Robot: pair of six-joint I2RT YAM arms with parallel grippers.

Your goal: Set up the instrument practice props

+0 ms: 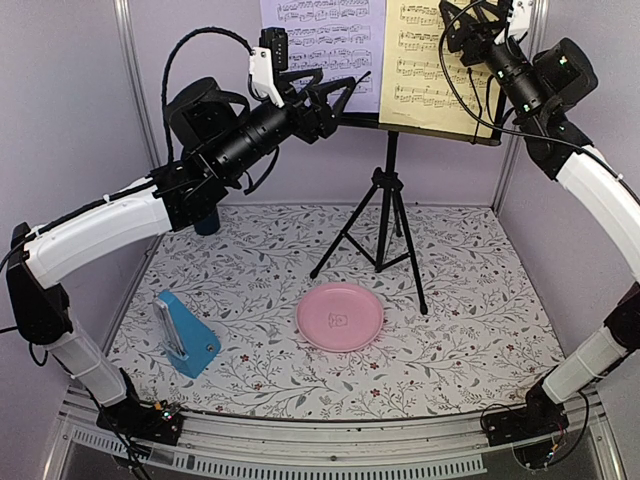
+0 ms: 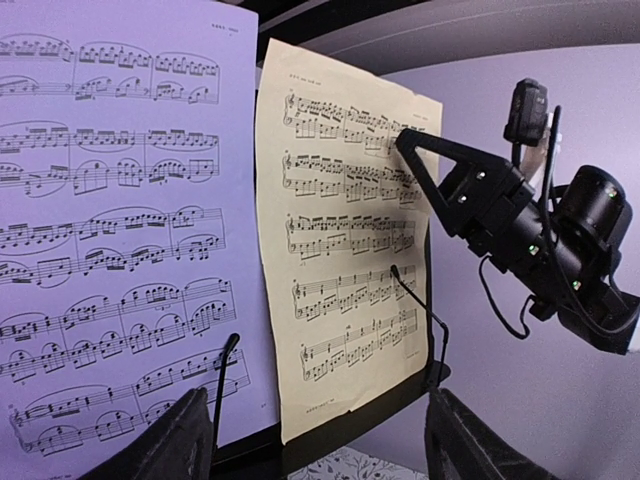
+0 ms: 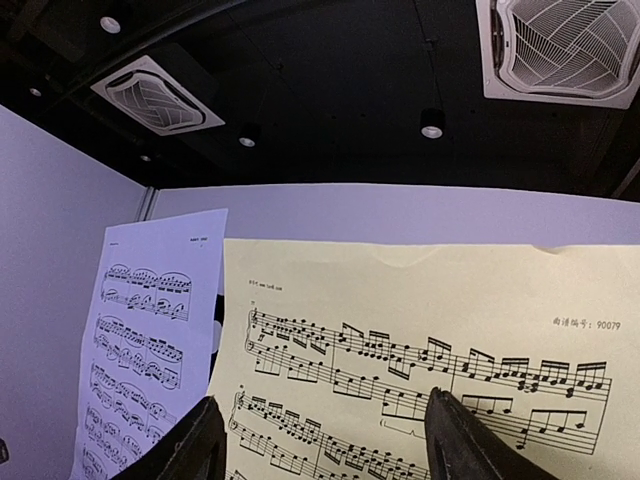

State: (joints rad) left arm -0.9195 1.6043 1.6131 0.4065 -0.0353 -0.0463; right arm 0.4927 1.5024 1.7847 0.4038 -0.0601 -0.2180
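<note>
The black tripod music stand [image 1: 388,215] stands at the back middle of the table. A lilac sheet [image 1: 325,45] and a yellow sheet [image 1: 425,65] rest side by side on its desk, lilac on the left. The blue wedge metronome [image 1: 185,335] stands at the front left. My left gripper [image 1: 348,95] is open and empty, in front of the sheets' lower edge. Its wrist view shows the lilac sheet [image 2: 110,220], the yellow sheet [image 2: 345,250] and the stand's ledge [image 2: 340,430]. My right gripper [image 1: 455,30] is open and empty, close to the yellow sheet's [image 3: 420,330] upper part.
A pink round plate [image 1: 340,315] lies in front of the tripod legs. A dark blue cup [image 1: 207,222] is mostly hidden behind my left arm at the back left. Lilac walls close the back and sides. Two wire page holders [image 2: 415,300] lie over the sheets.
</note>
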